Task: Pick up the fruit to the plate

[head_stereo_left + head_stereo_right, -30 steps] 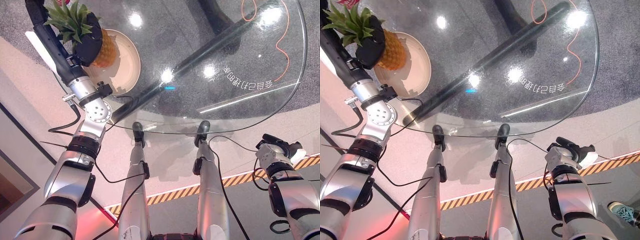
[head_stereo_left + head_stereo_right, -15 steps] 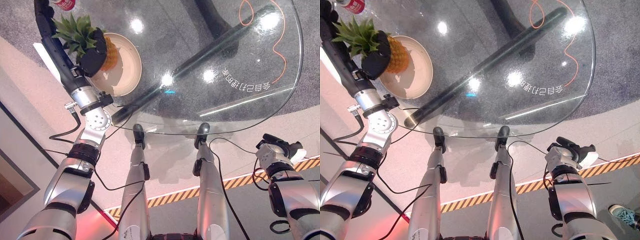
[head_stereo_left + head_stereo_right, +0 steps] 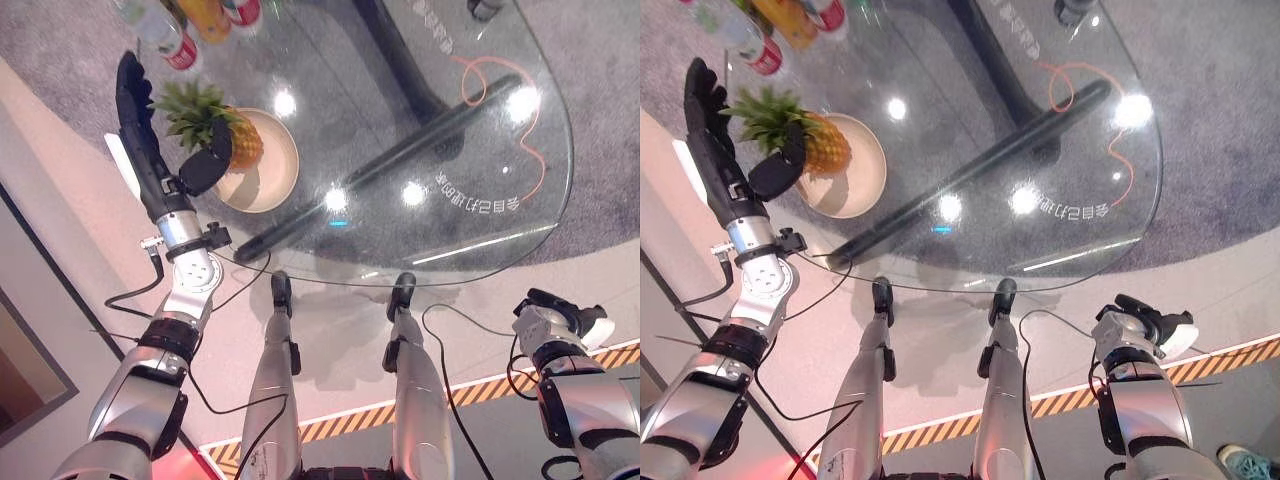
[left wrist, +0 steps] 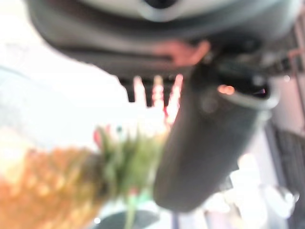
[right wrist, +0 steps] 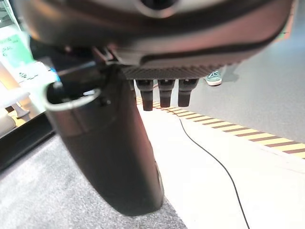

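The pineapple (image 3: 240,142) lies in the plate (image 3: 272,180) on the glass table (image 3: 420,130), its leafy crown (image 3: 190,108) pointing toward the left hand (image 3: 140,130). That hand's fingers (image 3: 130,85) stretch out straight just beside the crown and apart from it, while the thumb (image 3: 205,170) sits by the fruit, gripping nothing. Beyond the fingertips stand bottles (image 3: 175,40). The right hand (image 3: 560,318) hangs low beside the table, fingers relaxed, holding nothing.

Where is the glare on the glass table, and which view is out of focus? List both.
Left eye view: bright ceiling-light spots glare on the table right of the plate. Left wrist view: everything is soft, the pineapple and the left hand are blurred.
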{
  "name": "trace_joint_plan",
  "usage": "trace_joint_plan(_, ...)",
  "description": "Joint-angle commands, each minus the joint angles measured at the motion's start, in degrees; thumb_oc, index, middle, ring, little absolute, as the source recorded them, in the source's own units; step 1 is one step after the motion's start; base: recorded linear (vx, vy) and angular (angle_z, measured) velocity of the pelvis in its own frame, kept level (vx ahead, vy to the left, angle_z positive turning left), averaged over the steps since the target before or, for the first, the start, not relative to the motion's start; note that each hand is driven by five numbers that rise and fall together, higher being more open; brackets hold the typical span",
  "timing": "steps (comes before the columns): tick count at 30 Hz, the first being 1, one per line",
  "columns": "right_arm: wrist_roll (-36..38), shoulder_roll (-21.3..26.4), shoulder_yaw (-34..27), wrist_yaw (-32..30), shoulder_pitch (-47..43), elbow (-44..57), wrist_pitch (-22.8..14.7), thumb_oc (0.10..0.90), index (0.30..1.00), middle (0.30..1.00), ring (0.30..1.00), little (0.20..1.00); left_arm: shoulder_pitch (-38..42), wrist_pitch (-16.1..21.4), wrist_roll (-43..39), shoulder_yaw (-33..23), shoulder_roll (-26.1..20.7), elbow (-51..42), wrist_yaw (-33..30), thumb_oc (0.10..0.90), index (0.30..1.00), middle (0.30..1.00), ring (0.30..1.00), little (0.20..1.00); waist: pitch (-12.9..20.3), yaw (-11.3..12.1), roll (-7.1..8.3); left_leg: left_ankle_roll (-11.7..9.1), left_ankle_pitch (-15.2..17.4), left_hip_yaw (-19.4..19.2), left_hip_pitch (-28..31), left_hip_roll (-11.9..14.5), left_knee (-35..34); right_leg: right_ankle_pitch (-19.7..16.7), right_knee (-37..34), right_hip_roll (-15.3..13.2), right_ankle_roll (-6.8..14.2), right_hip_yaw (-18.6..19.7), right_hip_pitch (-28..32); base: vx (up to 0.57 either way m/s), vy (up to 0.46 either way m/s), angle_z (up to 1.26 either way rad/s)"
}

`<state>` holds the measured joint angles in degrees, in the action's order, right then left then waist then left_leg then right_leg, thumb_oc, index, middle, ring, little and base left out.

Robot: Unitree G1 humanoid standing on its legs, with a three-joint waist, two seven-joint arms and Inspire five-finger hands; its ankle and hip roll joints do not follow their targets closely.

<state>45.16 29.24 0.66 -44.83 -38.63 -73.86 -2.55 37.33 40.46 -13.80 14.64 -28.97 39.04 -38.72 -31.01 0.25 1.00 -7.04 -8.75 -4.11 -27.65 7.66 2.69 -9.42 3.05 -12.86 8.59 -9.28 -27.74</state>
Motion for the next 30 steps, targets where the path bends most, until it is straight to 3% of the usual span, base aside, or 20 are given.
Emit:
trace_joint_plan(1,-1.2,3.0,-0.9,-0.8,3.2,-3.2,-2.1,0.8,0.9,0.9,0.9,0.9,3.3,6.0,-1.3,-3.2,-1.2,-4.0,1.9,0.8,0.9,0.9,0.9,0.9,1.2,2.1,1.47,0.8,8.3,-0.8,1.4,-1.4,4.4,3.3,1.9,-0.4,2.1,-1.1,1.1,0.03,0.005,0.0)
trace_joint_plan(8,-1.3,2.5,-1.8,0.0,6.1,-3.5,-2.0,0.8,0.9,0.9,0.9,0.9,0.0,5.1,-1.6,-2.8,-0.8,-5.8,3.7,0.8,0.9,0.9,0.9,0.9,1.4,2.4,1.22,0.8,8.7,-1.2,6.9,-1.1,3.5,3.9,0.8,-0.5,1.9,-0.9,6.8,0.04,-0.003,0.0)
trace_joint_plan(22,-3.5,0.9,-3.0,1.1,13.9,-3.0,-2.6,0.8,0.9,0.9,0.9,0.9,-6.3,3.9,-2.3,-4.8,-1.3,-11.4,4.7,0.8,0.9,0.9,0.9,0.9,7.1,2.3,0.1,0.6,8.4,-1.7,13.8,-1.0,-0.2,4.6,-1.8,-0.4,1.5,-0.5,13.9,0.07,0.011,-0.01)
trace_joint_plan(26,-4.9,0.4,-4.1,5.3,19.8,-2.1,-4.8,0.8,0.9,0.9,0.9,0.9,-11.1,1.6,-0.5,-6.3,-1.0,-14.1,4.6,0.8,0.9,0.9,0.9,0.9,10.3,2.5,-0.28,0.4,7.3,-1.6,17.3,-0.9,-2.7,4.3,-3.8,-0.3,1.6,-0.8,18.0,0.11,0.002,0.0)
trace_joint_plan(30,-7.8,-0.8,-5.5,12.0,26.4,-0.5,-7.1,0.8,0.9,0.9,0.9,0.9,-17.5,-2.0,-4.4,-10.4,-1.9,-12.4,9.9,0.8,0.9,0.9,0.9,0.9,15.4,1.9,-0.07,0.1,6.5,-1.9,21.3,-0.3,-4.1,4.1,-5.0,-0.4,1.7,-0.6,22.2,0.22,0.011,0.01)
